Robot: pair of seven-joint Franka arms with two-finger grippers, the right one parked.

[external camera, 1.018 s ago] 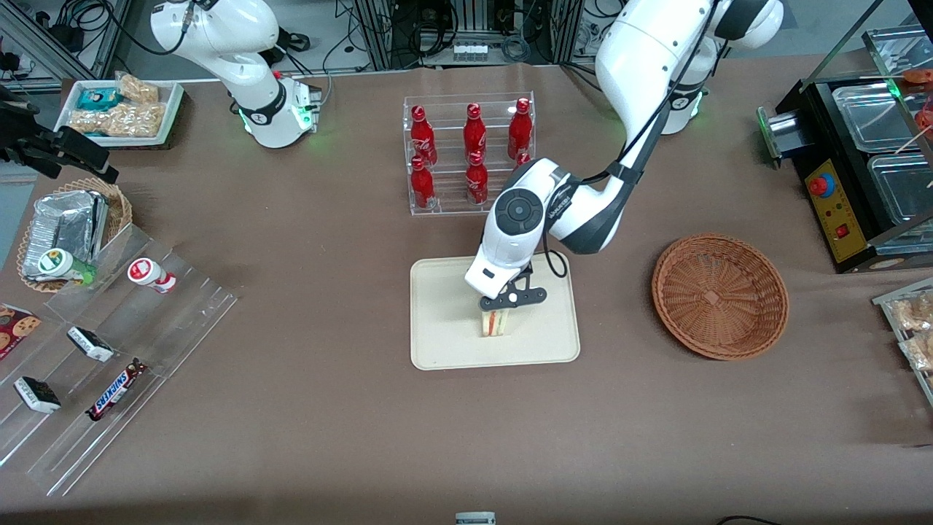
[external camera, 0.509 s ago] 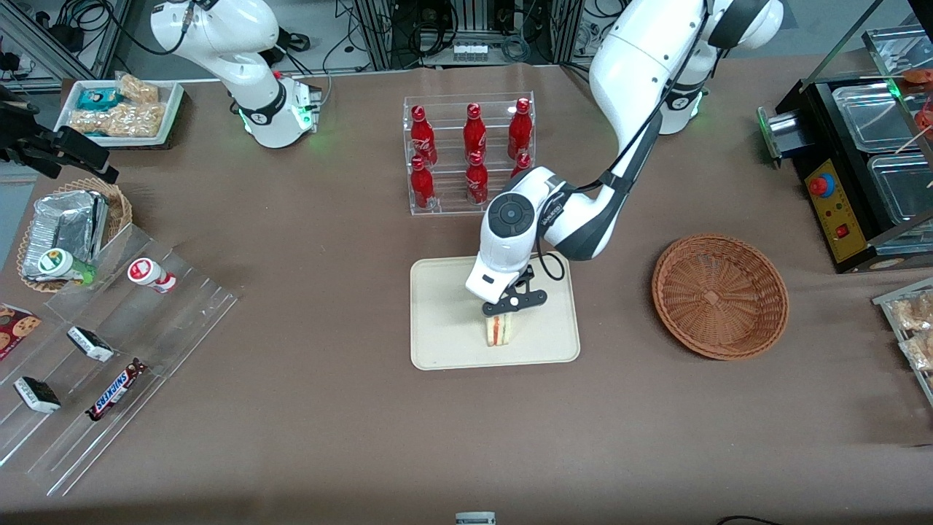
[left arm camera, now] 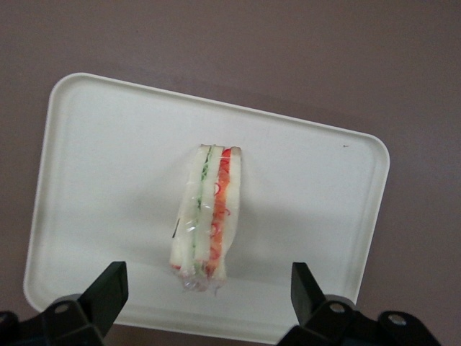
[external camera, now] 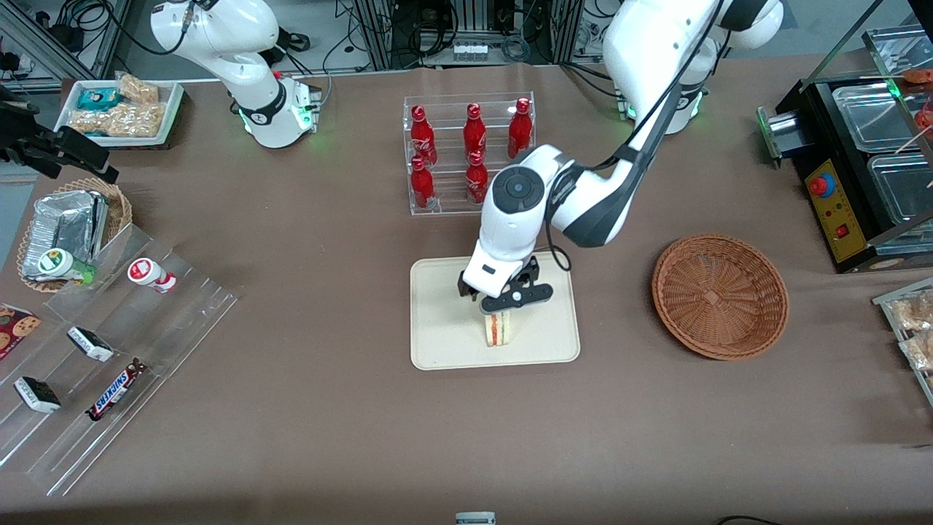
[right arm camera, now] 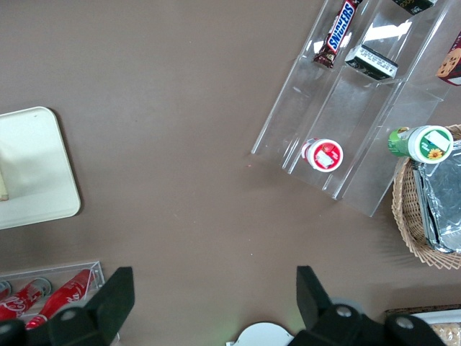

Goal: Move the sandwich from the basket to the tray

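Left wrist view: the sandwich (left arm camera: pixel 205 216) stands on the tray (left arm camera: pixel 94 144); the gripper (left arm camera: pixel 209 292) hangs above it, fingers spread apart. Best lift straight up, avoiding toppling it.

The working left arm reaches from about one o'clock toward the table's middle, wrist bent downward, its gripper (external camera: pixel 503 305) (left arm camera: pixel 209 288) hanging with fingers (left arm camera: pixel 108 288) spread wide, holding nothing.
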